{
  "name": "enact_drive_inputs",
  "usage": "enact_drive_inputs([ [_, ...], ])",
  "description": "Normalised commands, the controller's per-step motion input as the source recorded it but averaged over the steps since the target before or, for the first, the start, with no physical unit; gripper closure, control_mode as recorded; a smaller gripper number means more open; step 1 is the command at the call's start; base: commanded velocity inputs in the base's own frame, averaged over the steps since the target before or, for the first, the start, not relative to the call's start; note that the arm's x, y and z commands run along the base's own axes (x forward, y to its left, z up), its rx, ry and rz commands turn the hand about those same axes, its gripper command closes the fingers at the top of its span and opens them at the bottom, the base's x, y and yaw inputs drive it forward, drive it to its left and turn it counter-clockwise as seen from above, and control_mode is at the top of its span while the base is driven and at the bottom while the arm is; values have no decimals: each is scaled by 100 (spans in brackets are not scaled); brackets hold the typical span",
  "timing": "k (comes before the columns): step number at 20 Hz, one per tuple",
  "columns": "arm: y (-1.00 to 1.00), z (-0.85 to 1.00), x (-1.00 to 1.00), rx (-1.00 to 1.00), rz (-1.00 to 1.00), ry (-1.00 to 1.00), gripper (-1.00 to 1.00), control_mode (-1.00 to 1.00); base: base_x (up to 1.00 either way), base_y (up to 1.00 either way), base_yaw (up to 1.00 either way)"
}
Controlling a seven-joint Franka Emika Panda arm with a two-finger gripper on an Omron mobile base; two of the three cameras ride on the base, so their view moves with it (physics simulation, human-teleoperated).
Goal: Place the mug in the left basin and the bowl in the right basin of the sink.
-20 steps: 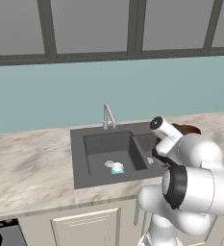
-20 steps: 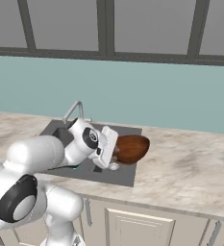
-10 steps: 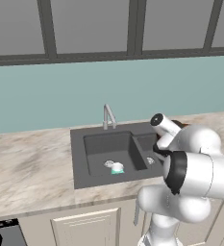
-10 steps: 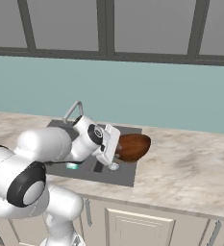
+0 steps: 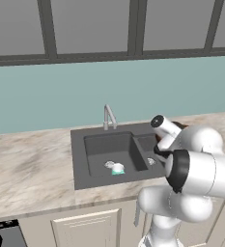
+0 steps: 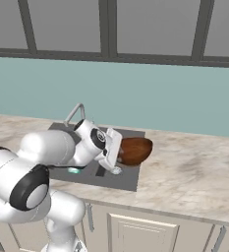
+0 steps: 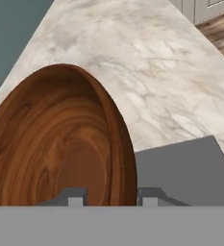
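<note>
The reddish-brown bowl (image 6: pixel 135 150) hangs tilted on its side above the right end of the dark grey sink (image 6: pixel 128 181), at the counter's edge. My gripper (image 6: pixel 119 155) is shut on its rim. In the hand view the bowl (image 7: pixel 56 144) stands on edge, its rim running down between my two fingertips (image 7: pixel 75 198) at the gripper (image 7: pixel 112 198). The teal mug (image 5: pixel 118 169) sits in the wider left basin (image 5: pixel 104 147), close to its drain. The narrower right basin (image 5: pixel 147 144) lies partly behind my arm.
A slim silver faucet (image 5: pixel 108 116) rises at the sink's back rim. Marble counter (image 6: pixel 194 172) stretches to the right of the sink and to its left (image 5: pixel 27 164). A teal wall and windows stand behind, cabinet doors (image 6: pixel 145 231) below.
The arm's elbow and upper links have swung round. The bowl stays in the grip at nearly the same spot over the sink's right end. The mug has not moved.
</note>
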Motion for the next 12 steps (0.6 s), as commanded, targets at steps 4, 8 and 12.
enact_drive_inputs([
  [4, 31, -2, 0, 0, 0, -8, 100, -100, 0, 0, 0],
  [8, 29, -10, 0, 0, 0, -7, 100, -100, 0, 0, 0],
  [12, 19, -39, 2, 2, 0, -2, 100, -100, 0, 0, 0],
])
